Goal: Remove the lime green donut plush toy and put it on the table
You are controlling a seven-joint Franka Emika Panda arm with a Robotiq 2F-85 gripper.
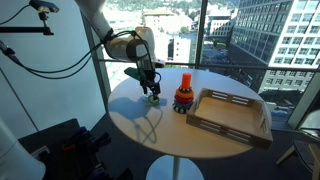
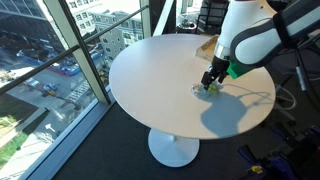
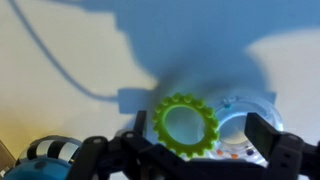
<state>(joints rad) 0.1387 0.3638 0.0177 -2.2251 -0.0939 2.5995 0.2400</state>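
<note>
The lime green donut plush toy lies flat on the round white table and touches a small white ring beside it. My gripper is open just above it, with one finger beside the green ring and the other over the white ring. In both exterior views the gripper points down at the table with the green ring at its tips. The white ring also shows in an exterior view.
A stacking toy with red, orange and dark rings stands on the table close to the gripper. A wooden tray with raised sides sits beyond it. Large windows surround the table. A teal object shows at the wrist view's lower edge.
</note>
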